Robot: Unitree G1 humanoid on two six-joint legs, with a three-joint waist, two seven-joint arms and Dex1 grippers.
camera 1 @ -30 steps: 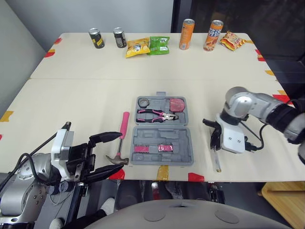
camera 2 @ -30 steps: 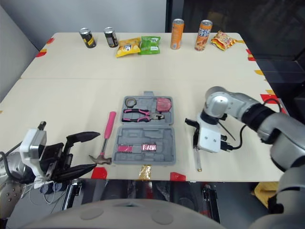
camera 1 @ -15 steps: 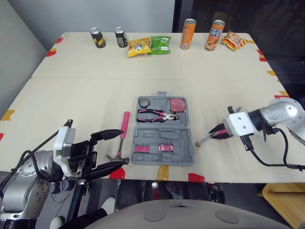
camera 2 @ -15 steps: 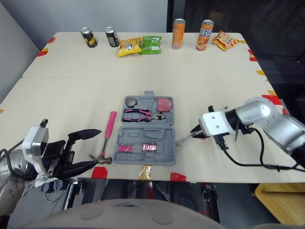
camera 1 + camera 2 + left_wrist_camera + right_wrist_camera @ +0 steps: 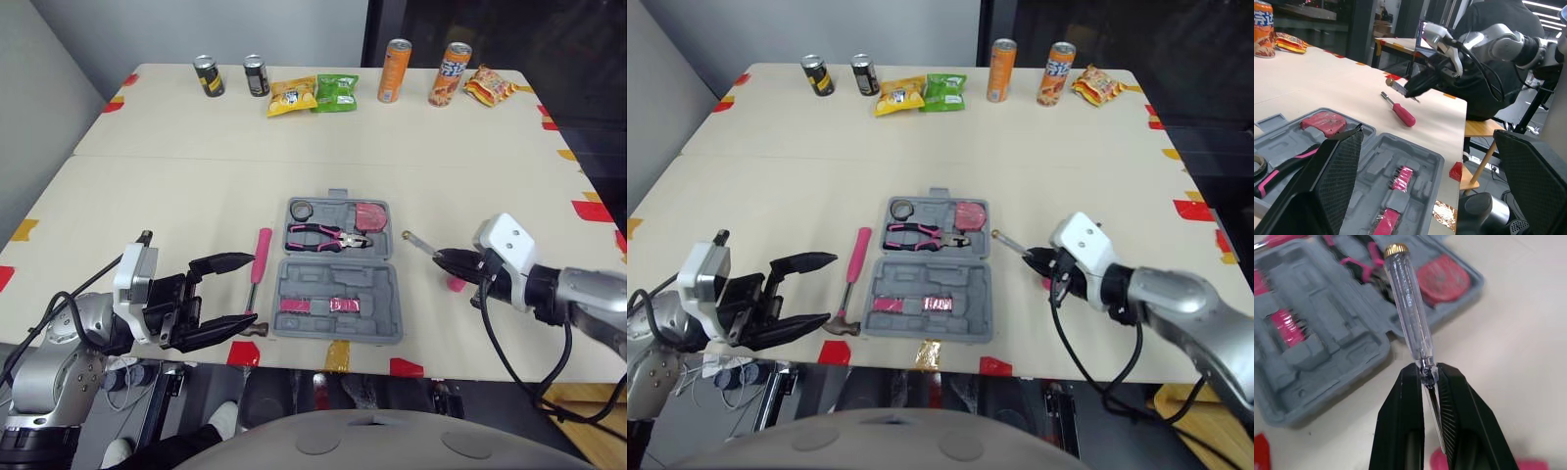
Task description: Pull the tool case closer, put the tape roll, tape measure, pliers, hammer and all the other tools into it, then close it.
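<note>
Right wrist view: I see the right gripper (image 5: 1426, 370) clamped on the metal shaft of one clear-plastic tester (image 5: 1403, 298). Its brass cap faces the case (image 5: 338, 311); 1 s ago it pointed down at the table's (image 5: 176, 186) front edge. Left gripper (image 5: 238, 292) is spread beside one pink-handled hammer (image 5: 259, 266). The grey moulded case lies open at front-edge centre and holds one tape roll (image 5: 300, 209), one tape measure (image 5: 368, 212) and one pliers (image 5: 321, 234). One pink screwdriver (image 5: 1403, 113) lies on the table.
</note>
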